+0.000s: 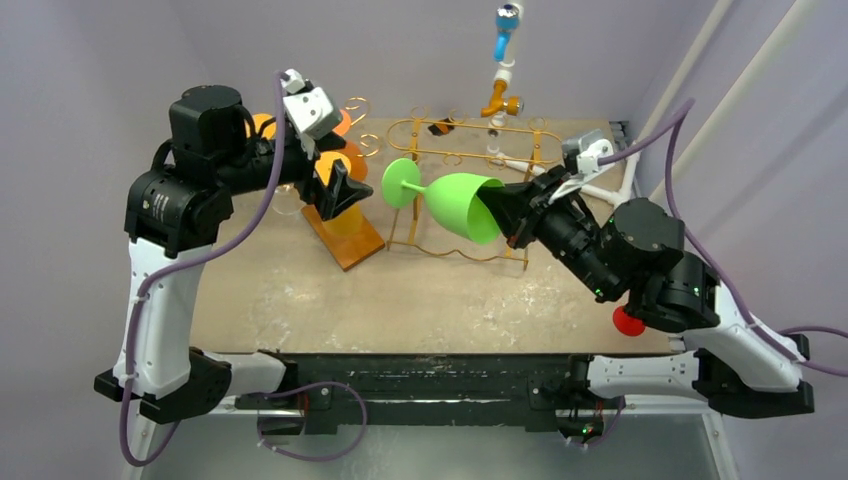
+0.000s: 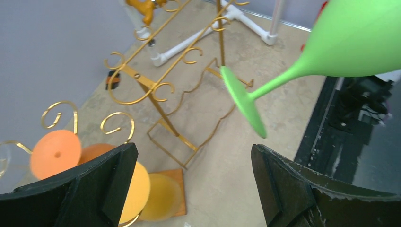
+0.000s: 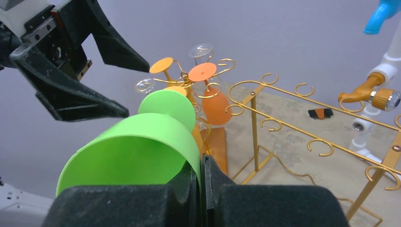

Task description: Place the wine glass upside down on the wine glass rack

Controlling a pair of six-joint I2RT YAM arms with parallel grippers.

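Note:
The green wine glass [image 1: 455, 205] lies almost level in the air over the front of the gold wire rack [image 1: 470, 130], its round foot [image 1: 400, 183] pointing left. My right gripper [image 1: 503, 215] is shut on the bowl's rim, one finger inside the bowl and one outside; the right wrist view shows the thin green wall [image 3: 137, 151] pinched at my right gripper [image 3: 201, 182]. My left gripper [image 1: 335, 188] stands wide open just left of the foot, holding nothing. In the left wrist view the glass [image 2: 350, 42] and its foot [image 2: 243, 101] hang above and right of my left gripper [image 2: 194, 151].
A smaller gold stand on a wooden base [image 1: 345, 240] holds several orange glasses [image 1: 340, 160] under the left arm. At the back rises a white pipe with a blue and brass tap [image 1: 500, 70]. A red ball [image 1: 628, 320] lies by the right arm.

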